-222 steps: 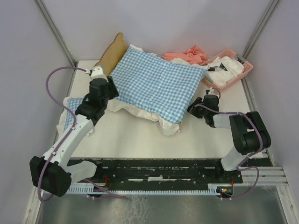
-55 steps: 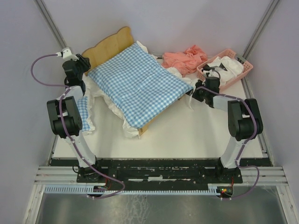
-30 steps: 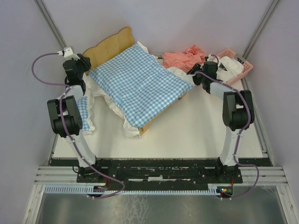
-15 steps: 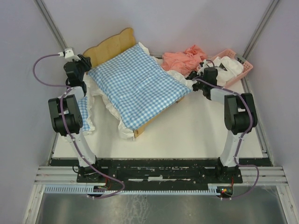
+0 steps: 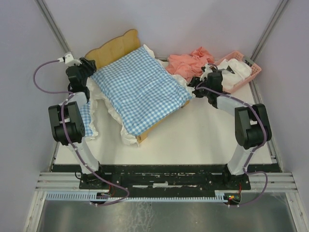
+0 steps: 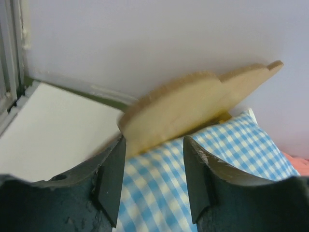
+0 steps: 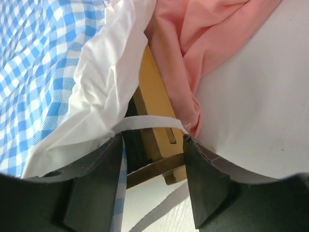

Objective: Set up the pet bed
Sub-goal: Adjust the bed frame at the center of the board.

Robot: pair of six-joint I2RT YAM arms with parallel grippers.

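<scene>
Where the white table (image 5: 203, 140) runs back to its far-L corner, 1 pet bed (image 5: 113, 46) sits on it diagonally, headboard far-L, foot toward centre. 1 big blue-checked cushion (image 5: 140, 87) w/ white frill lies on top, hiding the base; the frill spills over the L side & foot end. 2 arms: L arm (image 5: 65, 121) & R arm (image 5: 251, 128), 1 per side of the bed. 1 pink basket (image 5: 255, 72) far R, white cloth (image 5: 236, 67) in it. 1 pink cloth (image 5: 190, 60) bunched btwn basket & bed, touching the bed's foot corner. 1 smaller checked piece (image 5: 87, 113) at the L edge, partly behind the L arm. L gripper (image 6: 154, 145) is at the headboard's L end: jaws apart, wood end just above one finger, not pinched. R gripper (image 7: 153, 140) is at the foot corner: jaws apart, straddling the wooden frame, nothing clamped.
</scene>
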